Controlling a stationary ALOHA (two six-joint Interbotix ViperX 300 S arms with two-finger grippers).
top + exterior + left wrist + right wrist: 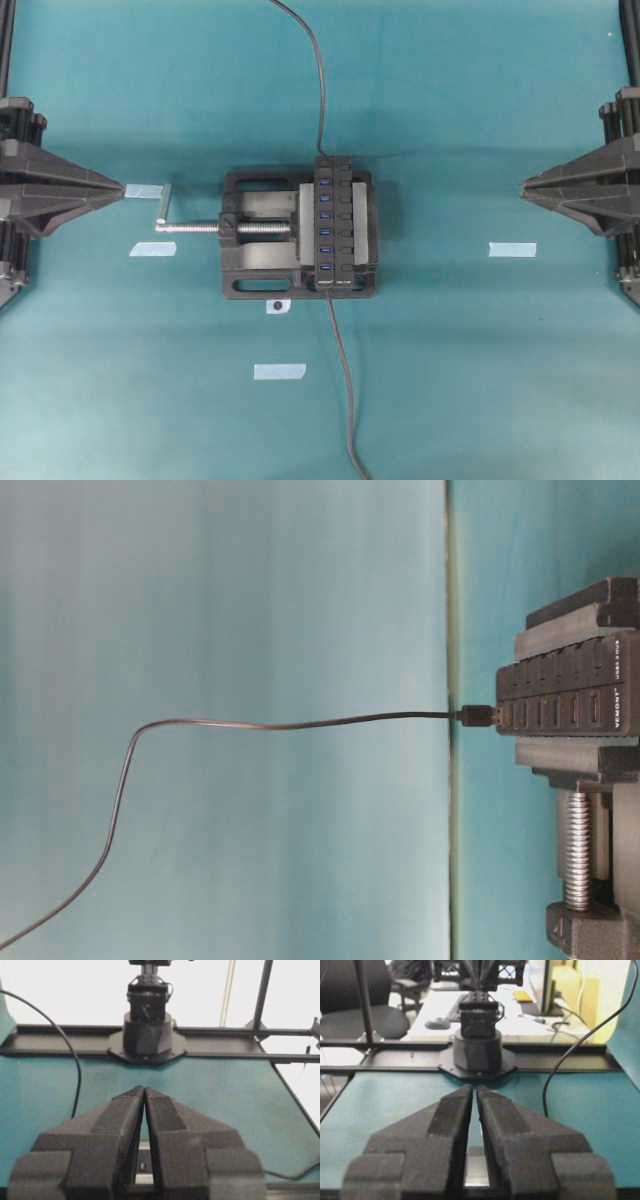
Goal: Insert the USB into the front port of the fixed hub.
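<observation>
Both arms sit pulled back at the table's edges, the left gripper (122, 188) on the left and the right gripper (524, 184) on the right, each well apart from the black vise (255, 243) in the middle. Up close, the left gripper's fingers (125, 1110) press together at the tips with nothing between them, and the right gripper's fingers (452, 1110) leave only a hair of a gap, also holding nothing. The hub (334, 222) lies clamped in the vise, its row of blue slots running from far to near. A black cable (345, 390) comes up from the near edge, where it is cut off, and reaches the hub's near end; from table level the USB plug (474, 716) sits right at the far end, though how deep it goes is hard to make out. A second lead (312, 60) runs off the far edge. Pale tape strips (279, 371) dot the teal mat (480, 380); the silver screw handle (163, 207) points left.
</observation>
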